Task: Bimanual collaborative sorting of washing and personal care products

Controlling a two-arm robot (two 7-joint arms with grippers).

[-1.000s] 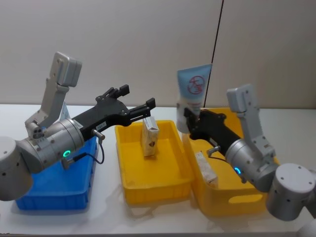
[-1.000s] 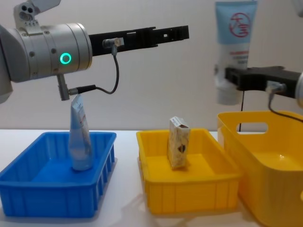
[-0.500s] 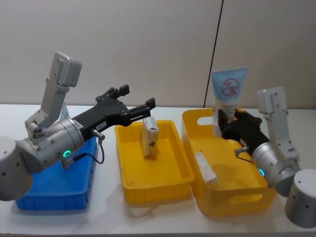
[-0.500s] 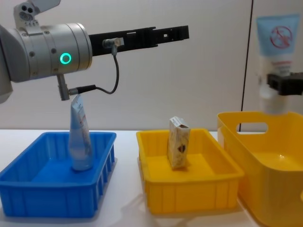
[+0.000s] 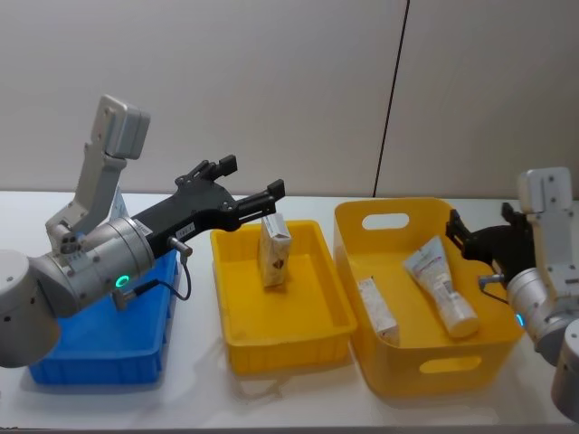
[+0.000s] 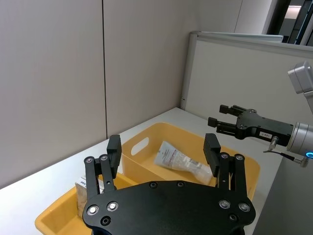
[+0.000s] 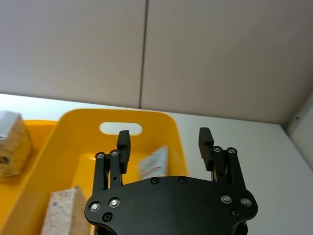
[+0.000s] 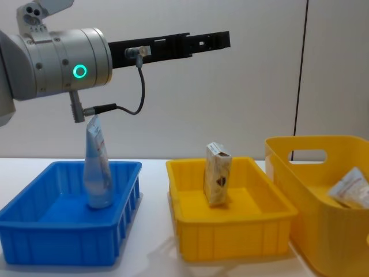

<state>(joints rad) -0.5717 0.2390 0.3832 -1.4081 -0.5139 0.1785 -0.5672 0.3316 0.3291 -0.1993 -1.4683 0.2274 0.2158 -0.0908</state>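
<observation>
Tube point(image 5: 441, 283) lies loose inside the tall yellow basket point(image 5: 435, 366), beside a carton point(image 5: 376, 309). Right hand point(image 5: 481, 237), fingers apart and empty, hovers at the basket's far edge; left hand point(image 5: 246, 188), also apart, hangs near the low yellow tray. A clean regrasp likely means pinching the tube's midsection.

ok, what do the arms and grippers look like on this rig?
Silver-grey cylindrical joints with glowing green-blue status rings, pale grey boxy links. Left gripper and right gripper: matte black plates with silver screws, two parallel black fingers each. A thin black cable loops beneath the left wrist.
</observation>
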